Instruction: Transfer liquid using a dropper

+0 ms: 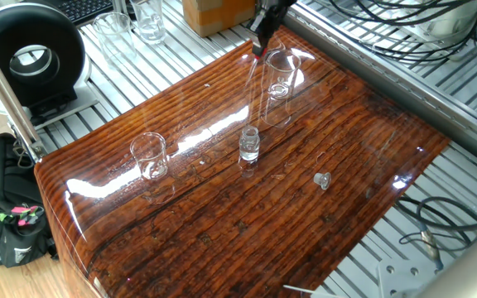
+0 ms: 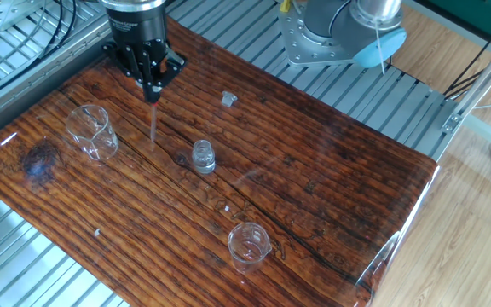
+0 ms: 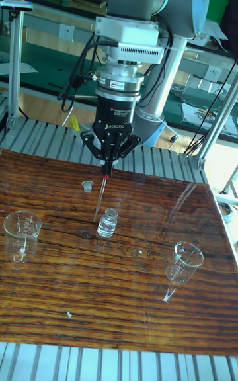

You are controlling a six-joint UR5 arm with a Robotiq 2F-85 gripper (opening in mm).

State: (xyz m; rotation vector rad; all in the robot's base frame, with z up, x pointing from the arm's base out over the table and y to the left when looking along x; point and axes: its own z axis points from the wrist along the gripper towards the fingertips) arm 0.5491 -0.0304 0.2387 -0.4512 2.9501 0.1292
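Above glossy wood (image 2: 331, 170), tool (image 3: 106, 168) pinching slim dropper (image 3: 100, 197)

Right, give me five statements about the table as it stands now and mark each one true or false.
1. The end effector grips the dropper by its red bulb end, with the tube pointing down. True.
2. The dropper's tip is inside the small vial. False: in the tall fixed view the tip hangs beside the vial, outside its mouth.
3. Two beakers stand on the wooden table. True: one beaker near the end effector, the other beaker near the opposite edge.
4. The small cap sits on the vial. False: it lies apart on the table, and the vial is open.
5. One beaker lies tipped on its side. False: both are upright.
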